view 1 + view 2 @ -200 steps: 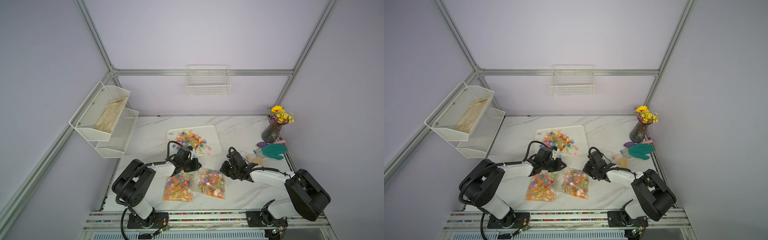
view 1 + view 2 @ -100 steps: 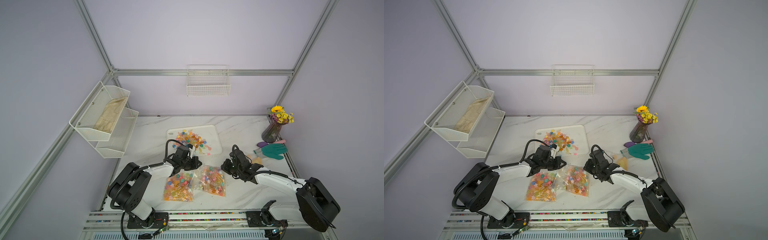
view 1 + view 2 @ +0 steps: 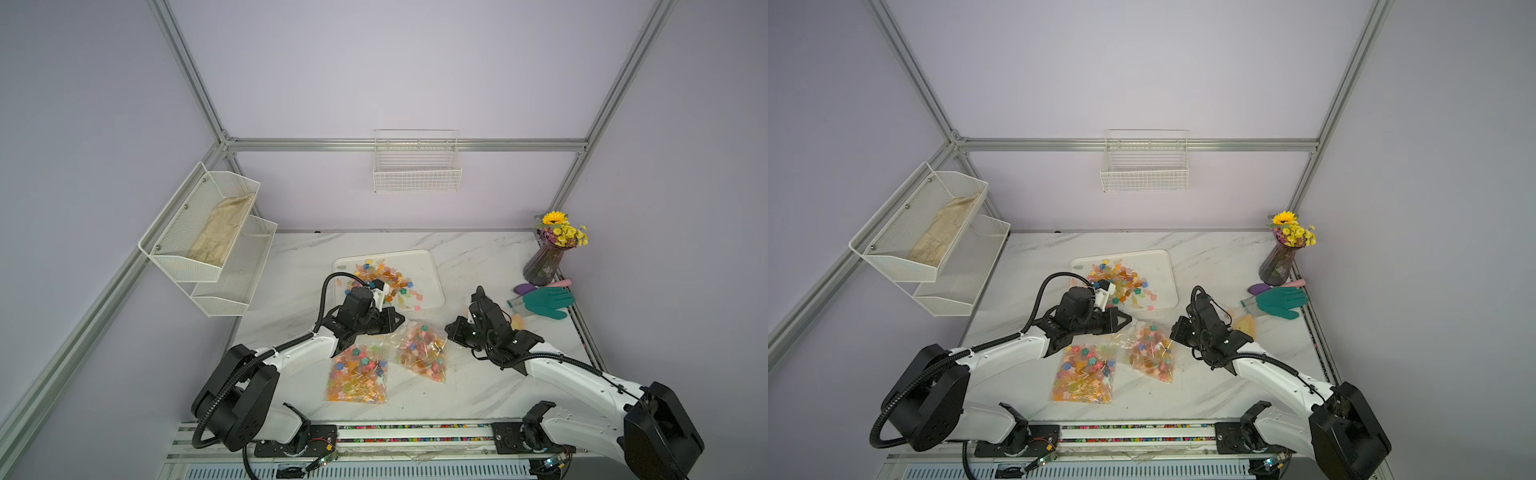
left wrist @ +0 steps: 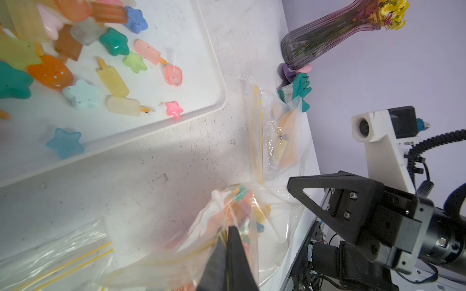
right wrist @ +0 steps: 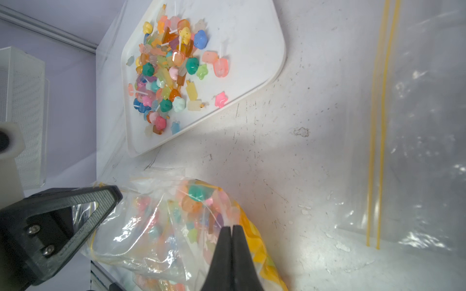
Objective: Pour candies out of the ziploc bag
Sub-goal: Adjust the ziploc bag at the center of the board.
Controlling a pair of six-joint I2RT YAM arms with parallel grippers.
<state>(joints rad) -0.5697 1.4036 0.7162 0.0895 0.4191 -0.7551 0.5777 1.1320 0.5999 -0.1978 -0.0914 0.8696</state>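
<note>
Your ziploc bag (image 3: 422, 353) hangs over the counter (image 3: 478, 257) between your two hands, near the white tray (image 3: 432, 266). It is clear, crumpled film with a yellow zip line. It is packed with candies (image 5: 199, 192) in amber, pink, teal and blue flower and block shapes. Your left hand (image 4: 230, 228) is clenched on the film at one side of the bag's mouth, and your right hand (image 5: 230, 226) pinches the other side. A second full bag (image 3: 357, 374) lies just beside it.

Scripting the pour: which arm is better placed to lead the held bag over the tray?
Likely left: left gripper pinches the ziploc bag right by the tray; right gripper holds its side farther off.
</note>
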